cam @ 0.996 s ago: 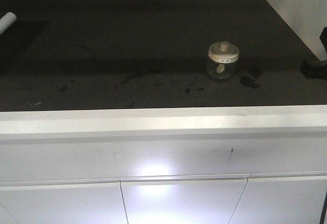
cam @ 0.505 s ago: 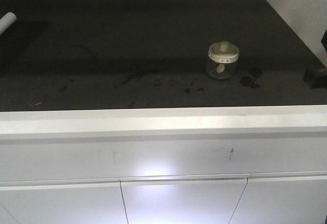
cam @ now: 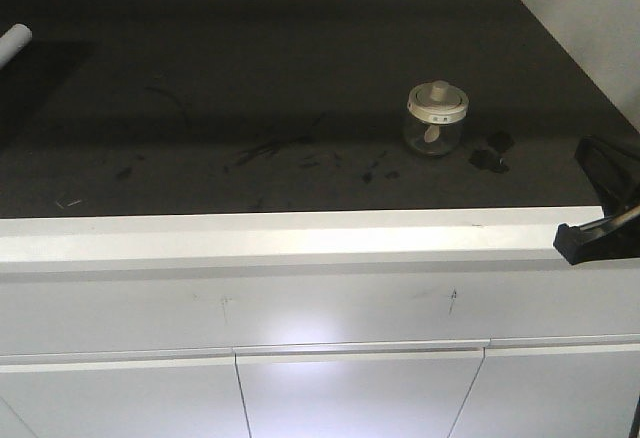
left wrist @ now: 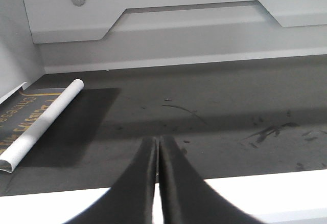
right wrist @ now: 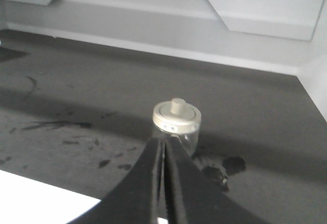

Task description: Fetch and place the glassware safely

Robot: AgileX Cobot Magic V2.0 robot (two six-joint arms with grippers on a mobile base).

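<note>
- On the dark matte countertop (cam: 200, 78), right of centre, a small squat clear glass jar (cam: 435, 132) stands upright. It is closed by a wide off-white round lid (cam: 437, 105) with a central knob and tiny dark marks on its rim.
- Just right of the glass jar a few black flakes (cam: 490, 153) lie on the surface. Thin dark scuff marks (cam: 270, 148) streak the countertop to its left.
- The black right gripper (right wrist: 163, 143) has its two fingers pressed together, with no gap and nothing between them. In its wrist view the tips point toward the jar's base.
- In the front view that gripper shows at the right border, over the counter's white front edge (cam: 300, 238), near the jar but apart from it.
- The left gripper (left wrist: 156, 141) is likewise closed tight and empty, its fingers meeting along a thin seam above the same white strip.
- Ahead and to its left a white rolled paper tube (left wrist: 46, 124) lies on a dark sheet (left wrist: 82, 124) with gold lettering, close to the side wall.
- A white back panel (left wrist: 179, 24) with a recessed cut-out and round screw heads runs behind the countertop.
</note>
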